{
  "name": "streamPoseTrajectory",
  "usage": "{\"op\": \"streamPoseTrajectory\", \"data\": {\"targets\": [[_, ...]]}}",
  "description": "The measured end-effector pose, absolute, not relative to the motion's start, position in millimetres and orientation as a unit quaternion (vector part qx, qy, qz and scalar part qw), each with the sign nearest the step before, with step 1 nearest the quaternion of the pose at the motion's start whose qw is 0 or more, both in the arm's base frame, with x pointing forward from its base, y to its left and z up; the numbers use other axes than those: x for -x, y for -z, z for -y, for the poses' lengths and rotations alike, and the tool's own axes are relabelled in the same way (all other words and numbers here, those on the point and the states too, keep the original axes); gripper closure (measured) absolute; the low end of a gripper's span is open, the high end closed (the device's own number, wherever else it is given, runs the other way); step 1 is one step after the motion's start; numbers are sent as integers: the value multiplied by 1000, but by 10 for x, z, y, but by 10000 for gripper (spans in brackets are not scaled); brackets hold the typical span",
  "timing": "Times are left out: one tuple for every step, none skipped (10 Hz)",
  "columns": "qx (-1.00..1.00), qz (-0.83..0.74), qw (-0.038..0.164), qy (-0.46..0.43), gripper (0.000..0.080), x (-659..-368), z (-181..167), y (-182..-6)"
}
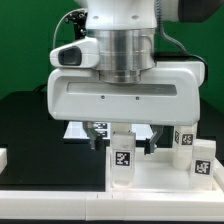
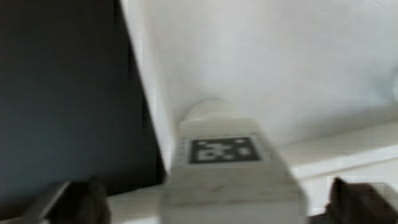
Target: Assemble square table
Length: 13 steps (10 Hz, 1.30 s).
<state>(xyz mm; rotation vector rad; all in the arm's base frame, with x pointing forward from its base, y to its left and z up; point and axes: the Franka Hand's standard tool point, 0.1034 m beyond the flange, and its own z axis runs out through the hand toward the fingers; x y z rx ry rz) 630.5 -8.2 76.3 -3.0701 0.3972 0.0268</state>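
A white leg (image 1: 121, 158) with a black-and-white tag stands upright on the white square table top (image 1: 160, 183). My gripper (image 1: 127, 140) hangs right above it, under the big white hand. In the wrist view the leg (image 2: 226, 150) sits between my two dark fingertips (image 2: 80, 202), with a gap on each side. The gripper (image 2: 222, 208) is open around the leg and not touching it. The table top (image 2: 249, 60) lies pale beneath. Two more tagged legs (image 1: 185, 140) (image 1: 203, 166) stand on the exterior view's right.
The black table surface (image 2: 63, 100) runs beside the top's edge. The marker board (image 1: 90, 128) lies behind the hand. A small white part (image 1: 3, 157) sits at the exterior view's left edge. A green backdrop (image 1: 25, 40) is behind.
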Motion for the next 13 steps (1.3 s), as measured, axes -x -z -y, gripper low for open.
{"op": "streamPoseTrajectory", "data": {"targets": [[991, -132, 23, -9, 286, -6303, 75, -760], [991, -133, 23, -9, 425, -6303, 88, -759], [990, -139, 23, -9, 517, -6303, 89, -758], [983, -182, 23, -10, 517, -6302, 89, -757], [977, -213, 22, -11, 517, -6302, 89, -757], [972, -232, 22, -11, 517, -6302, 89, -756], [961, -274, 22, -12, 517, -6302, 88, -755], [943, -332, 20, -2, 517, -6324, 80, -748], [921, -390, 20, 5, 517, -6347, 75, -747], [897, -442, 20, 8, 515, -6359, 78, -743], [870, -493, 22, 11, 515, -6368, 83, -742], [835, -550, 26, 12, 515, -6372, 90, -741], [790, -612, 38, 10, 515, -6371, 102, -740]]}}
